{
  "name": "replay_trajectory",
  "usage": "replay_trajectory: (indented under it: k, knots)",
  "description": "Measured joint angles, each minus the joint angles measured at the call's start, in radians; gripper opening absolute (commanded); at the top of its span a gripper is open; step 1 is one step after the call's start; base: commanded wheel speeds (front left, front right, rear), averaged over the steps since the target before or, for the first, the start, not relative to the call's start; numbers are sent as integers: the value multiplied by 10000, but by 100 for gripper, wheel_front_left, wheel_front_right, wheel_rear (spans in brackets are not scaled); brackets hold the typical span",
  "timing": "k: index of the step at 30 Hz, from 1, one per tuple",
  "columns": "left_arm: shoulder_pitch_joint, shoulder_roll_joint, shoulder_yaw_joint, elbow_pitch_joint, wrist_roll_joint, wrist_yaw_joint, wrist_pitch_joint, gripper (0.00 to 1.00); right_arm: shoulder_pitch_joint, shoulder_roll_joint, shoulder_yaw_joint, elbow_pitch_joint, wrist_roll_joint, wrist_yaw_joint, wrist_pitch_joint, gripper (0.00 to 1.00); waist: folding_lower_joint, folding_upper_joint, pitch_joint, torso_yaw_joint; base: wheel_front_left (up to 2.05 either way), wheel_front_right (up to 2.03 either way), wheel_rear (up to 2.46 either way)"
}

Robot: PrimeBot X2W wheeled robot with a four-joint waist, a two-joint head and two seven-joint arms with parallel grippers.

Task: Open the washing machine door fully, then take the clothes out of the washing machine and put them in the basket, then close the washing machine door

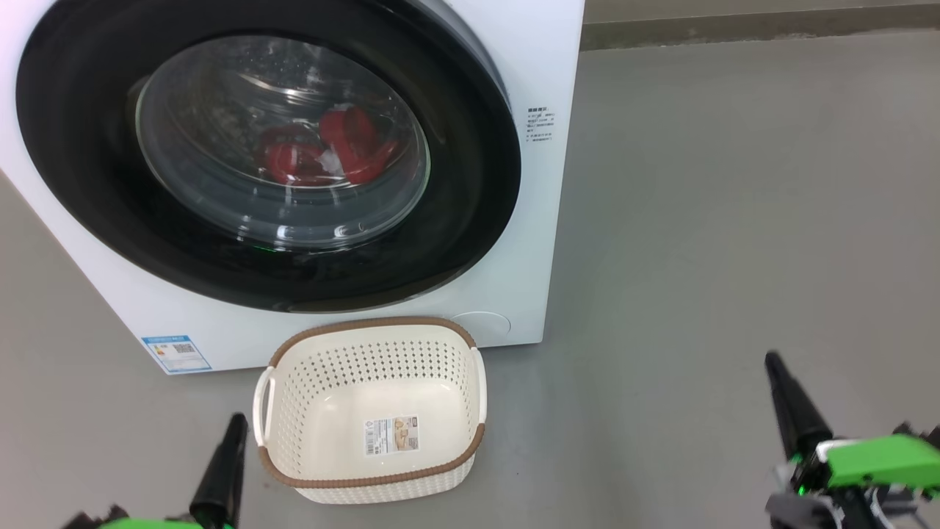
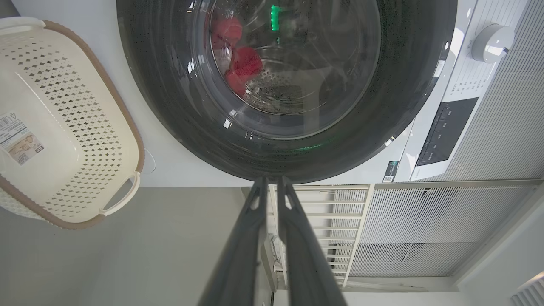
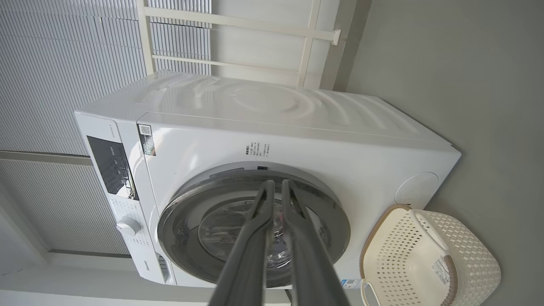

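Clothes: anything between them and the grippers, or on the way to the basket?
Yes: the door looks shut, its glass covering the clothes. The left gripper and right gripper sit low, apart from it. The basket below the door is empty; nothing visible blocks it.

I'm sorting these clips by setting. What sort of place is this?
Probably a laundry corner in a home or a mock-up room. A white front-loading washing machine stands on a bare grey floor with a perforated laundry basket in front of it and ribbed wall panels behind.
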Motion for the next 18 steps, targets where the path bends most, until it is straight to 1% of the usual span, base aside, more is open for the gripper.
replay_trajectory:
  k: [6,12,18]
  knots:
    - [476,-190,-121,635,2,13,-4,100,569,236,109,675,-2,-2,0,100,0,0,19,-1,0,0,0]
    - [461,-194,-221,654,71,13,-163,100,573,240,205,688,-59,-2,-136,100,4,0,-33,-7,0,0,0]
    - [459,-153,-360,648,456,13,-339,100,546,136,477,698,-470,0,-336,100,2,0,-37,-15,0,0,0]
